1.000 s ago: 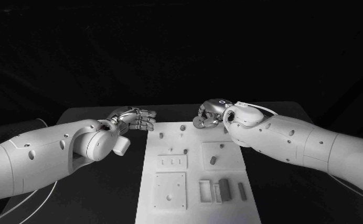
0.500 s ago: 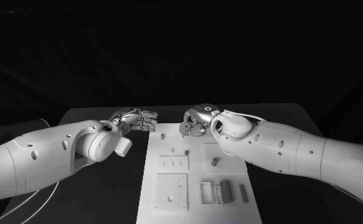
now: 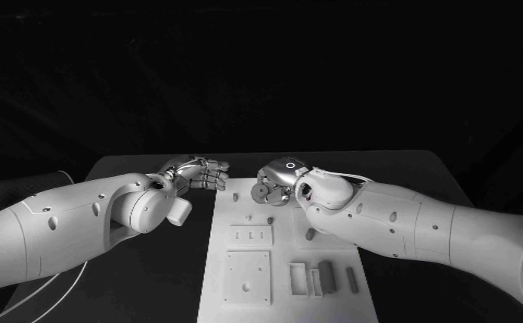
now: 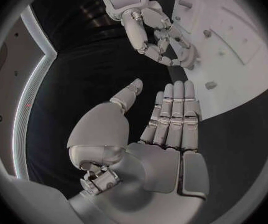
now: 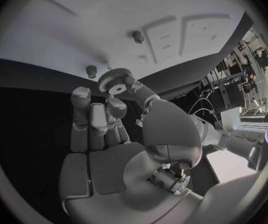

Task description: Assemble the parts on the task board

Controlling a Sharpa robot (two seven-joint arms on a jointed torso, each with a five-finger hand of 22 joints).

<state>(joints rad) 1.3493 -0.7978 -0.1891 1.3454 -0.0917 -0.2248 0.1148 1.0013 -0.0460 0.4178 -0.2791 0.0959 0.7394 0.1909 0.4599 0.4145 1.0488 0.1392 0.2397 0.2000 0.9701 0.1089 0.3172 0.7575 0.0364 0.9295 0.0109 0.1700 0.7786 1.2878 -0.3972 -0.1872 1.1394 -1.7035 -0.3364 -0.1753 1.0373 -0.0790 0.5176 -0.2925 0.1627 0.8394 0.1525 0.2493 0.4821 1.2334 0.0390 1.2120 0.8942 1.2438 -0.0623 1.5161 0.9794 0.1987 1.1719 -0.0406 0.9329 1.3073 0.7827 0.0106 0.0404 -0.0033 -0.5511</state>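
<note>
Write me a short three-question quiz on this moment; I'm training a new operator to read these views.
1. True or false: the right robot hand holds a small gear.
2. Over which end of the task board is the right robot hand: A) the far end, B) the near end?
3. Fill in: the left robot hand holds ____.

Key
1. True; the right wrist view shows the toothed gear pinched at its fingertips.
2. A.
3. Nothing; its fingers are extended beside the board's far left corner.

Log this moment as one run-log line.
left hand: open, beside white task board | right hand: pinches small toothed gear above board's far end | pegs standing in board
</note>
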